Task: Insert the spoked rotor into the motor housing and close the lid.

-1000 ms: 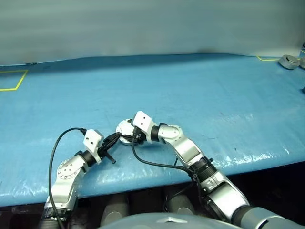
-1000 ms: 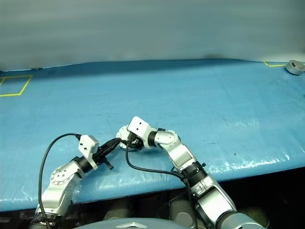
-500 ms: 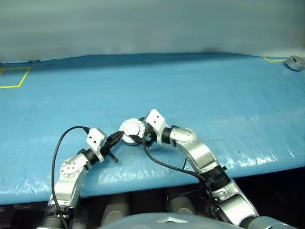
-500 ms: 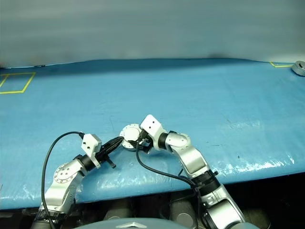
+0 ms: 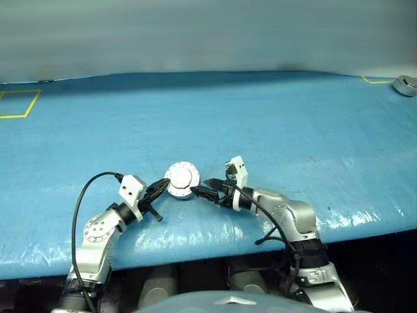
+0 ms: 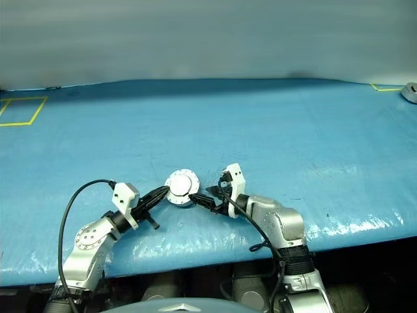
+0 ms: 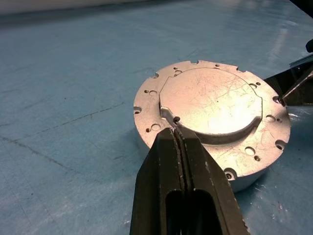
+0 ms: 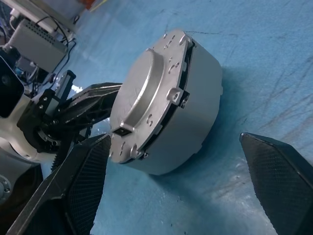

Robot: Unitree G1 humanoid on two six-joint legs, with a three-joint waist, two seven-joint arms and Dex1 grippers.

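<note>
Between both end effectors, motor housing (image 5: 182, 180) (seemingly lidded)

Left arm reaches in from the lower left, forearm low and angled toward the middle, a black cable looping off the wrist. Its left gripper (image 5: 161, 189) points level and inward, the two black fingers (image 7: 172, 161) pressed flat together with no gap, tips at the rim of the round silver metal housing with the closed lid (image 7: 212, 113). Right arm comes up from the lower right, elbow bent, forearm lying level and pointing left. The right gripper (image 5: 203, 188) has its fingers (image 8: 83, 181) spread wide, holding nothing, tips just beside the housing's other side, facing the left gripper across it.
</note>
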